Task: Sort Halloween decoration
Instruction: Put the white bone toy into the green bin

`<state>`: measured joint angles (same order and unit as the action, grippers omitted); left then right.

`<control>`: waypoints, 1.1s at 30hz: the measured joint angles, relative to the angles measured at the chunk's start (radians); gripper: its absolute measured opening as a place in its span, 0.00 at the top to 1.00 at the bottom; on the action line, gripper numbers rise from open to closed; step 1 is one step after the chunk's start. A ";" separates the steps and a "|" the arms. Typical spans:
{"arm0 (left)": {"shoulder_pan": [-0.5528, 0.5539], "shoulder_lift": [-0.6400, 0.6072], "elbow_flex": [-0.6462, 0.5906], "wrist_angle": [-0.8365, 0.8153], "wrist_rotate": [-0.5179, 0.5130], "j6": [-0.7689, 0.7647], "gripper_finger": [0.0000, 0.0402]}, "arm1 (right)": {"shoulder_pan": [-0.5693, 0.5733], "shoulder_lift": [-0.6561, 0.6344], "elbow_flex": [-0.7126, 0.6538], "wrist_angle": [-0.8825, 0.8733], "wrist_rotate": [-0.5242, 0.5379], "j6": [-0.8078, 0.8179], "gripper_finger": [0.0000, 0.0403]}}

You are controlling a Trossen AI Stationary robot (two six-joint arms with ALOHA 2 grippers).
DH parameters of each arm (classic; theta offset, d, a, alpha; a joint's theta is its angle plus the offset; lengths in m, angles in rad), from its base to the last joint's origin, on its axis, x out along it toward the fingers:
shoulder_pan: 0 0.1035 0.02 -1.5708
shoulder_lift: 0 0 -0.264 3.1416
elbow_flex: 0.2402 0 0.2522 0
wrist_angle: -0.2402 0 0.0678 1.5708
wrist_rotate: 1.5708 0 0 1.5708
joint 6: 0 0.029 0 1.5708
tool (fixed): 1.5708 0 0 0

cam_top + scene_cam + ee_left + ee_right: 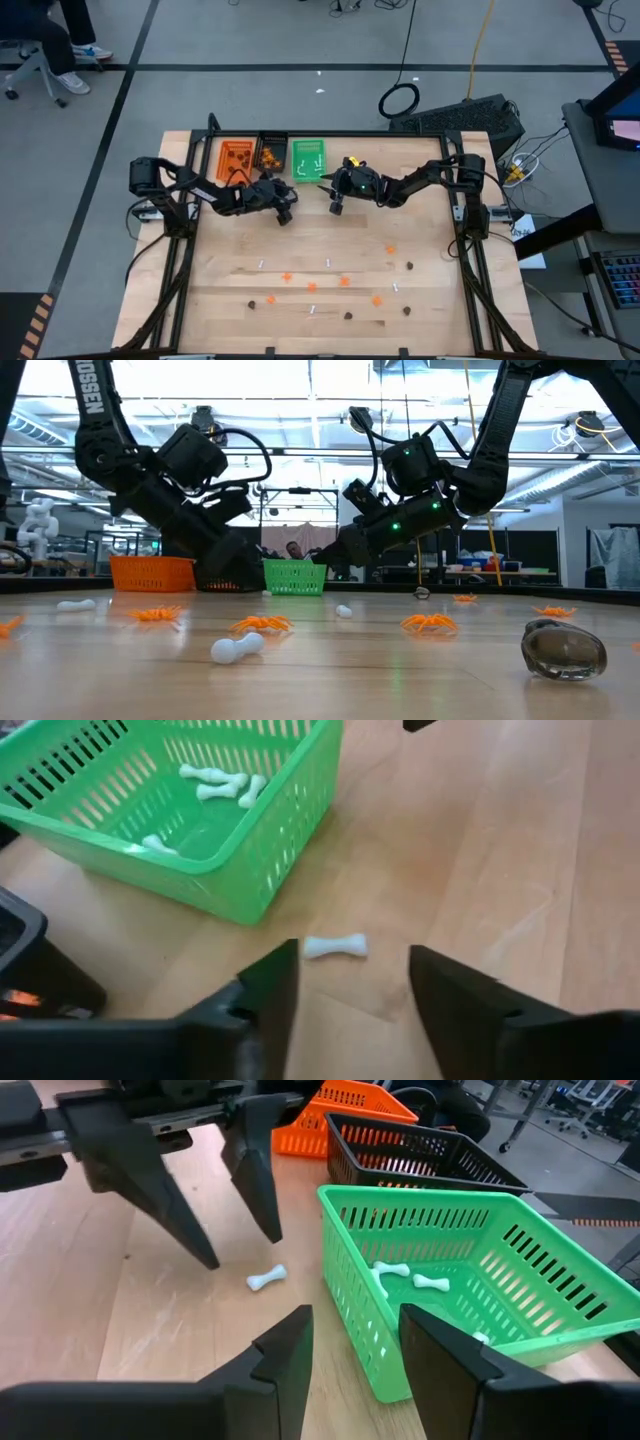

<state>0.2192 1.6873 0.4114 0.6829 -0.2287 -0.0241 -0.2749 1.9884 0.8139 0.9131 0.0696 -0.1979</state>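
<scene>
A small white bone-shaped stick (335, 946) lies flat on the wood just beside the green tray (250, 850), touched by no gripper. My left gripper (350, 955) hangs open right over it, fingertips on either side and above it; the right wrist view shows its two fingers (243, 1250) slanting down clear of the stick (266, 1278). My right gripper (355, 1320) stands open, facing the green tray's corner (345, 1270), and holds nothing. Several white sticks (410, 1275) lie inside the green tray.
The orange tray (237, 158), black tray (268, 155) and green tray (308, 160) stand in a row at the table's far edge. Orange pieces (345, 281), dark blobs (408, 266) and white sticks (328, 263) are scattered over the near half.
</scene>
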 joint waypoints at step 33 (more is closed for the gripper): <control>0.049 0.141 0.029 0.099 0.245 0.030 0.50 | 0.009 0.000 0.000 0.002 0.000 -0.009 0.66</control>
<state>0.2678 1.8279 0.4407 0.7824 0.0160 0.0054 -0.2660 1.9884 0.8139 0.9150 0.0694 -0.2070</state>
